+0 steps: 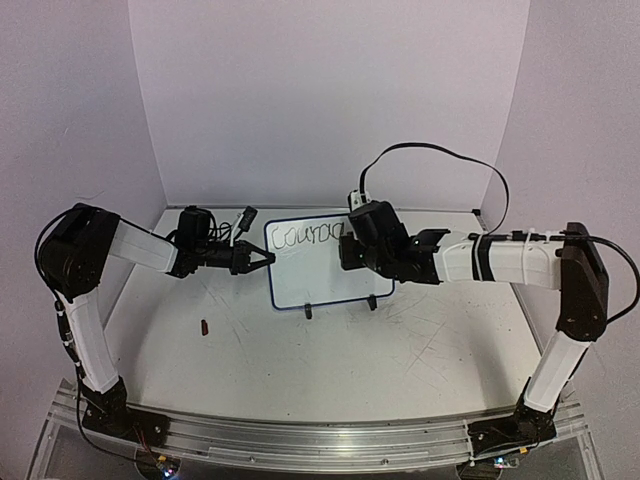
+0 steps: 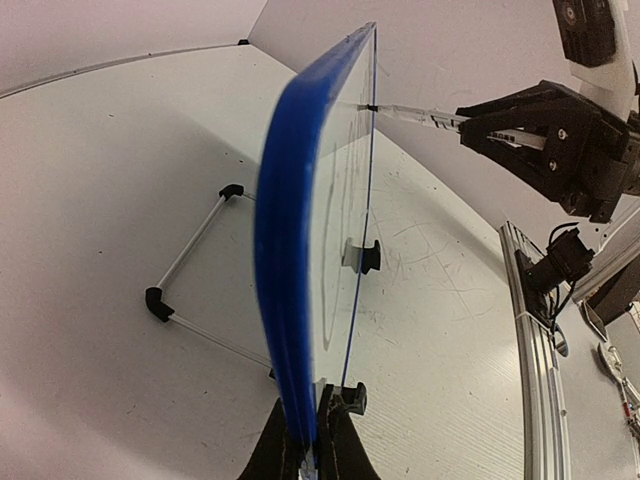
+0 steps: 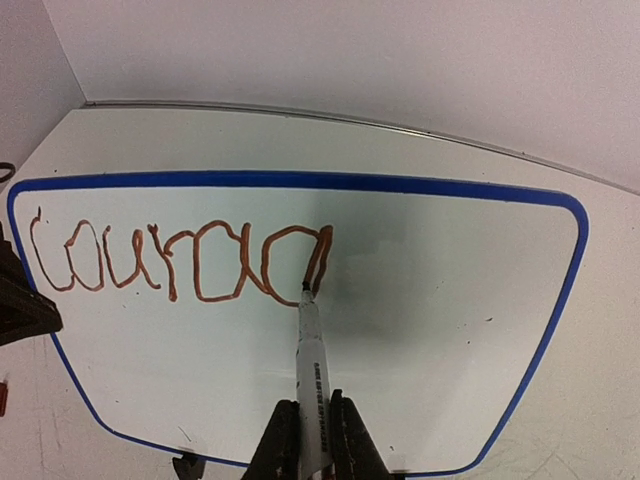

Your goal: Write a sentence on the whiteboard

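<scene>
The whiteboard (image 1: 330, 265), white with a blue frame, stands upright on two black clip feet mid-table. My left gripper (image 1: 262, 259) is shut on its left edge; the left wrist view shows the blue frame (image 2: 290, 270) pinched between the jaws. My right gripper (image 1: 352, 245) is shut on a white marker (image 3: 312, 370) whose tip touches the board. The sentence (image 3: 180, 262) reads "Coura" plus a part-formed letter in brown strokes, along the board's upper left. It also shows in the top view (image 1: 306, 236).
A small brown cap-like piece (image 1: 205, 326) lies on the table front left of the board. A wire stand (image 2: 190, 275) lies behind the board. The enclosure's back and side walls stand close around. A black cable loops above the right arm.
</scene>
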